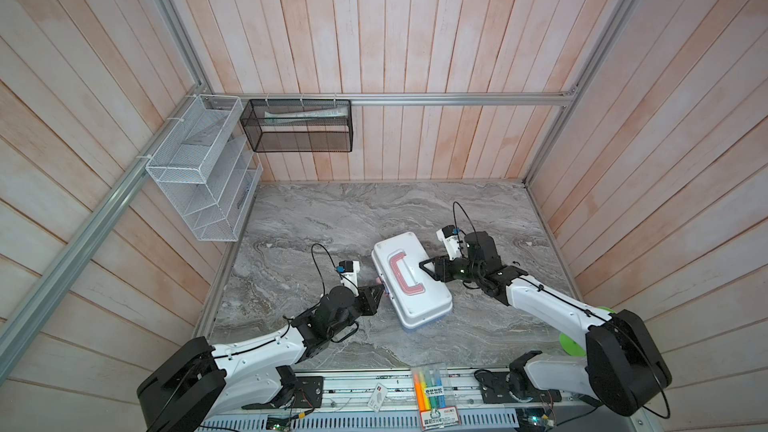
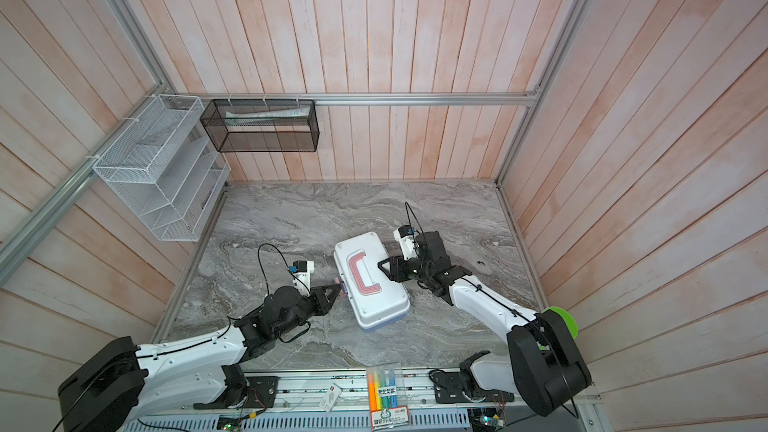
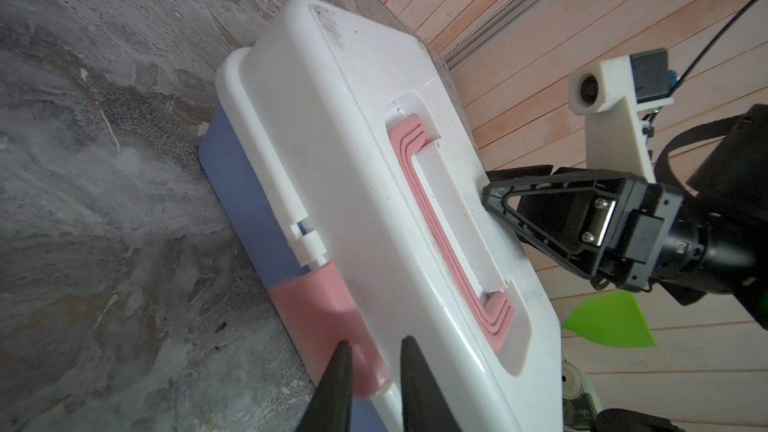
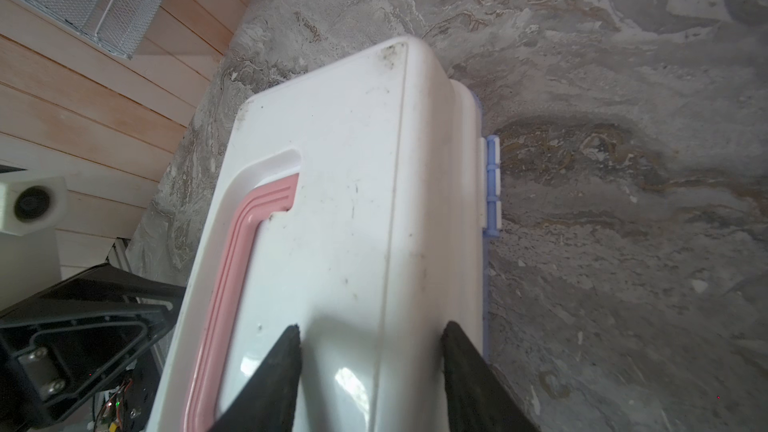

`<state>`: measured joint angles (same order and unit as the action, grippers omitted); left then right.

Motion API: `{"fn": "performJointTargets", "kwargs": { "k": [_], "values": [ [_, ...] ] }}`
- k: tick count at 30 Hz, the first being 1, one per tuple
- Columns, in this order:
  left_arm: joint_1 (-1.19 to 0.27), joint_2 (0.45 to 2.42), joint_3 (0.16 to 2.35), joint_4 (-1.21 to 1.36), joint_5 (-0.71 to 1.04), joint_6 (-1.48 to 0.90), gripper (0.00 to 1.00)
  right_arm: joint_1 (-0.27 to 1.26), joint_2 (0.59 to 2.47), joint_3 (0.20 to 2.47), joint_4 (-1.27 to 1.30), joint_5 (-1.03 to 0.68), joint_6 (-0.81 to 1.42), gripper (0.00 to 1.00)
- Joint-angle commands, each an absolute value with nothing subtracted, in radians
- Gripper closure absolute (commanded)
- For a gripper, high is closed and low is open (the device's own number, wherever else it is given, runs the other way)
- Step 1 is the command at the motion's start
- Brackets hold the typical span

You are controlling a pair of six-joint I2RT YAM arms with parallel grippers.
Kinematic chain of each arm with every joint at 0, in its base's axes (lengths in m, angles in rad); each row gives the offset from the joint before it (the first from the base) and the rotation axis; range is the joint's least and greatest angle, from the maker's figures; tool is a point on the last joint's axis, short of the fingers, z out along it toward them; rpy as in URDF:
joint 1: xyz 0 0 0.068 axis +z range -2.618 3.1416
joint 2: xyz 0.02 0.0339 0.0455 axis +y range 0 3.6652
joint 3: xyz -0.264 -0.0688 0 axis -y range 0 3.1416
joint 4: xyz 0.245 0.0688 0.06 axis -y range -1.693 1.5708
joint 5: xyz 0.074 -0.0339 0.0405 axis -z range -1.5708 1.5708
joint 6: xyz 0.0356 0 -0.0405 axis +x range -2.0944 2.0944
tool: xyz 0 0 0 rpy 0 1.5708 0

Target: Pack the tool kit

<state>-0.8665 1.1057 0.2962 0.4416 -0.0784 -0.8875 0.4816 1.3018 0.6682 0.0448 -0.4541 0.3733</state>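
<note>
The tool kit [image 1: 419, 297] [image 2: 374, 301] lies closed and slanted on the marble table, its white lid up and its pink handle [image 1: 401, 274] [image 4: 232, 251] folded flat. The light blue base shows under the lid [image 3: 353, 139]. My left gripper [image 1: 379, 283] [image 2: 338, 284] [image 3: 376, 342] is at the pink latch [image 3: 316, 305] on the case's front. Its jaws stand a narrow gap apart, one tip over the latch and one over the lid rim. My right gripper [image 1: 424, 265] [image 2: 380, 264] [image 4: 370, 326] is half open, its jaws astride the lid's back edge beside the handle. No loose tools show.
A clear pack of highlighters [image 1: 432, 392] [image 2: 384, 392] lies on the front rail beside a small white tag [image 1: 378, 396]. A white mesh rack [image 1: 199, 168] and a black mesh basket [image 1: 297, 126] hang on the walls. A green disc [image 1: 571, 342] sits by the right arm.
</note>
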Motion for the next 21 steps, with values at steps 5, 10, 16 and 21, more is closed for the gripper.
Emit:
{"fn": "performJointTargets", "kwargs": {
  "k": [5, 10, 16, 21],
  "values": [
    [-0.864, 1.1, 0.283, 0.458, -0.066, -0.89, 0.82, 0.502, 1.354, 0.629, -0.115, -0.477, 0.353, 0.49],
    [-0.864, 1.108, 0.295, 0.452, -0.063, -0.881, 0.86, 0.502, 1.358, 0.627, -0.112, -0.478, 0.354, 0.49],
    [-0.864, 1.133, 0.316, 0.442, -0.054, -0.873, 0.96, 0.502, 1.361, 0.625, -0.112, -0.478, 0.355, 0.49],
    [-0.864, 1.155, 0.331, 0.436, -0.046, -0.868, 0.99, 0.503, 1.365, 0.622, -0.112, -0.477, 0.354, 0.49]
  ]
}}
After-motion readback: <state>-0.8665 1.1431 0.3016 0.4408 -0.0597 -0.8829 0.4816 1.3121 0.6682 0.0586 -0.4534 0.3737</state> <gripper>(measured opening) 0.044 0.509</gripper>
